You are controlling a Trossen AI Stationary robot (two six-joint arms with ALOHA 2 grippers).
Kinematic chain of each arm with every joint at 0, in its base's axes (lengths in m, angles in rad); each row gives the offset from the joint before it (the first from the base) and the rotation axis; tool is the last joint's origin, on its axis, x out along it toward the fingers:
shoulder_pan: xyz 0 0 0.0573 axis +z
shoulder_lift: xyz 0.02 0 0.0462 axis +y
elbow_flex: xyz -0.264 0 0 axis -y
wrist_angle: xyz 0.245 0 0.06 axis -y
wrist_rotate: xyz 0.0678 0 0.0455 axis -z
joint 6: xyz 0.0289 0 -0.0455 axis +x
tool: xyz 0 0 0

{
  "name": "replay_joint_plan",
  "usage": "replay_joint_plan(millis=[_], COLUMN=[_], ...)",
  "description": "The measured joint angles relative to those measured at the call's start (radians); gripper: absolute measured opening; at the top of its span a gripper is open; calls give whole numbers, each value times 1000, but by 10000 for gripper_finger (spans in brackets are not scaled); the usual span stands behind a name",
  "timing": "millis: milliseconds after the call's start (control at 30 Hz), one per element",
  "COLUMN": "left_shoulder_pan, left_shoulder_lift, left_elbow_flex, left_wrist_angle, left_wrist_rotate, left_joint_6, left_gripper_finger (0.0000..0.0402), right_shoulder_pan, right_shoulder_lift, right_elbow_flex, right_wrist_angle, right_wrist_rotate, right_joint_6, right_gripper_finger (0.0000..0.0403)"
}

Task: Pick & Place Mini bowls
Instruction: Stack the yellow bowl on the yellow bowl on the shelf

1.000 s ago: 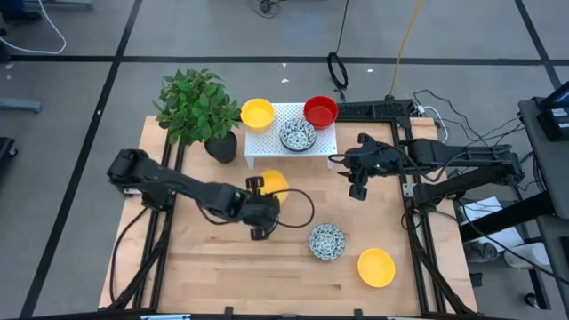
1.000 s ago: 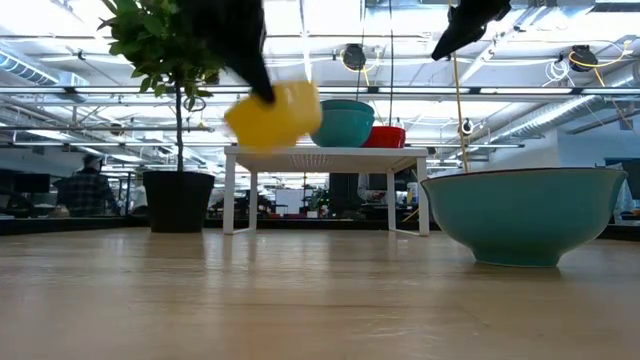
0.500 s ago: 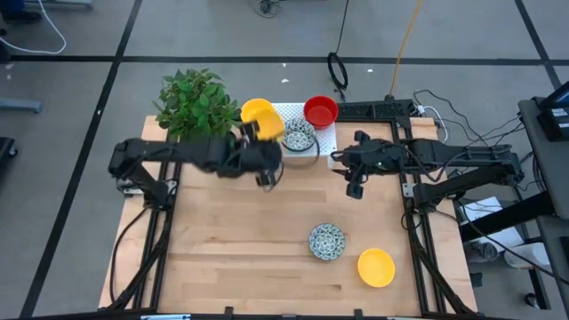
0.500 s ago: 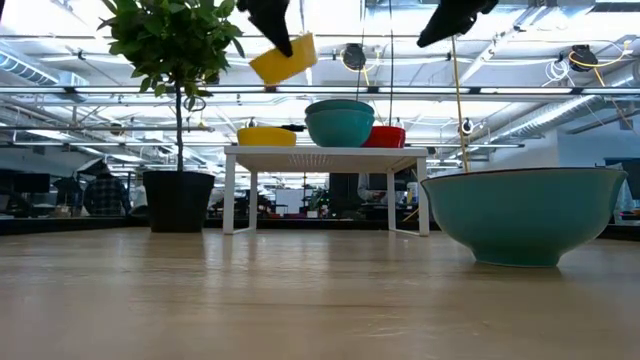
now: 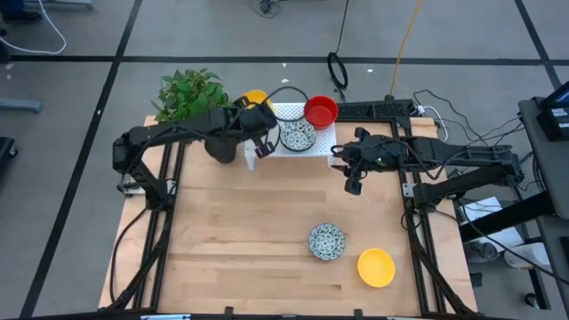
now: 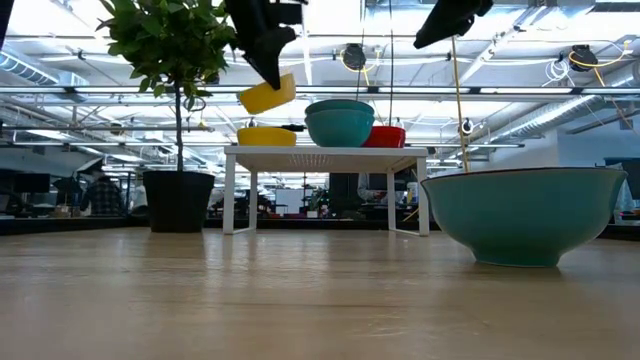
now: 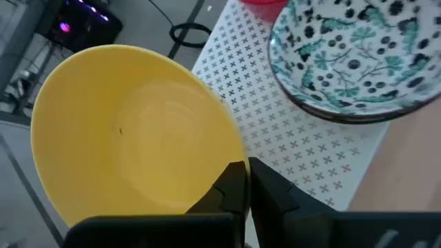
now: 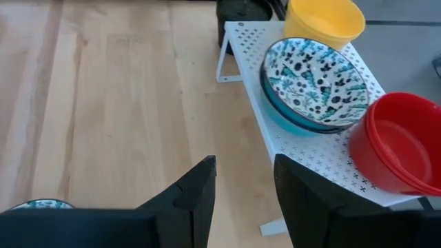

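Within the last second the left gripper has carried a yellow bowl from over the middle of the table up and back to the white perforated rack, and it has now dropped lower than half a second ago, so the bowl hangs tilted just above a second yellow bowl already standing on the rack's left end. The left fingers are pinched narrow on the carried bowl's rim, one inside and one outside, as the left wrist view shows. That bowl is not yet touching the one below; a small gap shows between them in the low view.

Judging from this, the step in hand is nesting yellow on yellow, and release looks close once the bowl is levelled and lowered.

Beside the stack on the rack sits a speckled bowl, apparently two nested, and a red bowl at the right end. A plant pot stands just left of the rack.

The right gripper has barely shifted; it hovers just right of the rack with fingers apart and nothing between them.

Still on the table near the front are another speckled bowl and a loose yellow bowl, so more remains to move.
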Motion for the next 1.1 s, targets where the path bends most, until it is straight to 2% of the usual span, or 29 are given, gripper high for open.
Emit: replay_joint_plan(millis=[133,300,467,667,1100], left_shoulder_pan=[36,64,83,89,91], left_shoulder_lift=[27,62,92,122,124], left_elbow_flex=[0,0,0,0,0], left_wrist_angle=[7,12,16,31,57], left_wrist_rotate=[13,15,16,17,12], left_joint_6=[0,0,8,39,12], left_gripper_finger=[19,6,21,6,68], right_shoulder_pan=[-19,-37,-42,-46,-46], right_shoulder_lift=[0,0,0,0,0], right_elbow_flex=[0,0,0,0,0], right_wrist_angle=[-1,-1,-1,-1,-2], right_wrist_rotate=[0,0,0,0,0], right_joint_6=[0,-12,-46,-52,-50], right_gripper_finger=[134,134,134,134,134])
